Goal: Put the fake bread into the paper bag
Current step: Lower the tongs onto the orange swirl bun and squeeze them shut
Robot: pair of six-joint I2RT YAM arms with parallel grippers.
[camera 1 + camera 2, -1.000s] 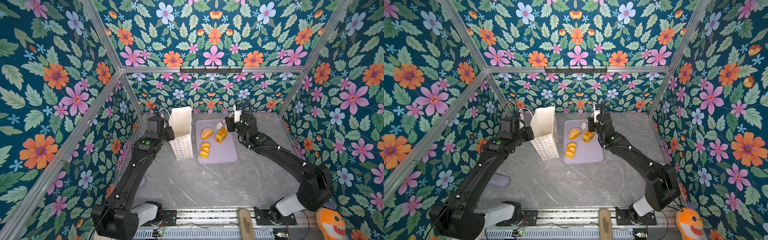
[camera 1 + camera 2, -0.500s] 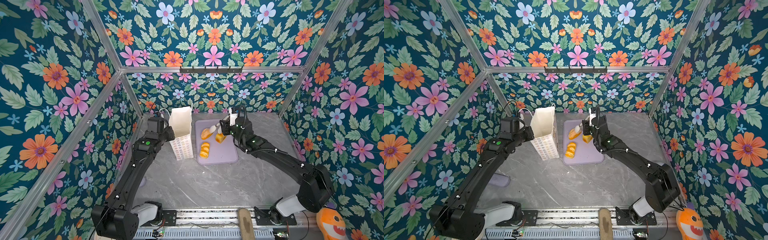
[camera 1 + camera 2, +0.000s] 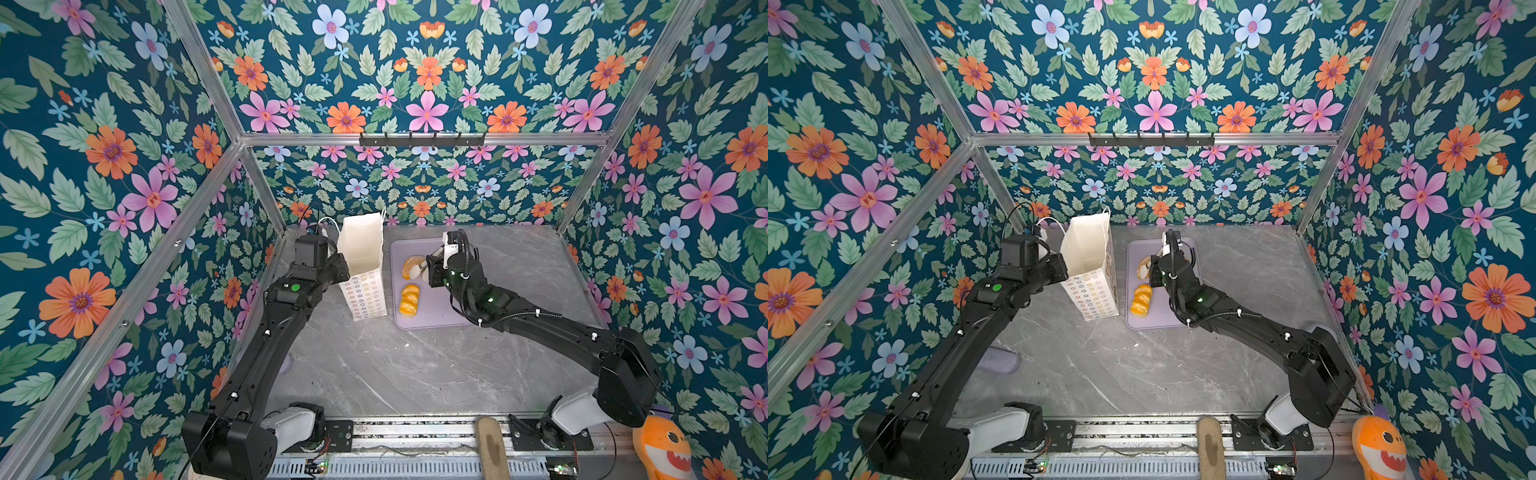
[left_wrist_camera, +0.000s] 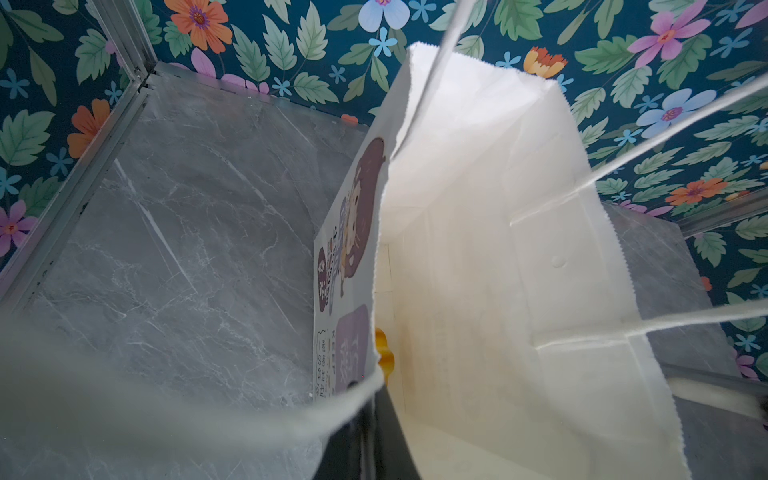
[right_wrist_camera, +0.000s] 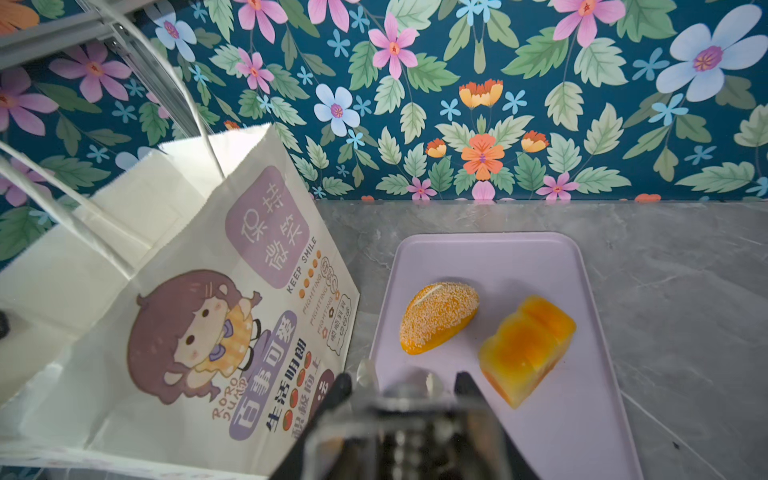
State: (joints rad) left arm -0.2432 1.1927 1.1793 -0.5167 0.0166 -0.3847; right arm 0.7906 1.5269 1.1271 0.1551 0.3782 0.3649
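paper bag (image 4: 478, 249): mouth open | fake bread (image 4: 383, 353): inside | table (image 4: 166, 208): grey

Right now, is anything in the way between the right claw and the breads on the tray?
Nothing visible. The right claw hangs open over bare tray, just short of the seeded roll and blocky loaf. On the way to the paper bag only its own tall wall stands, so bread must go over the rim.
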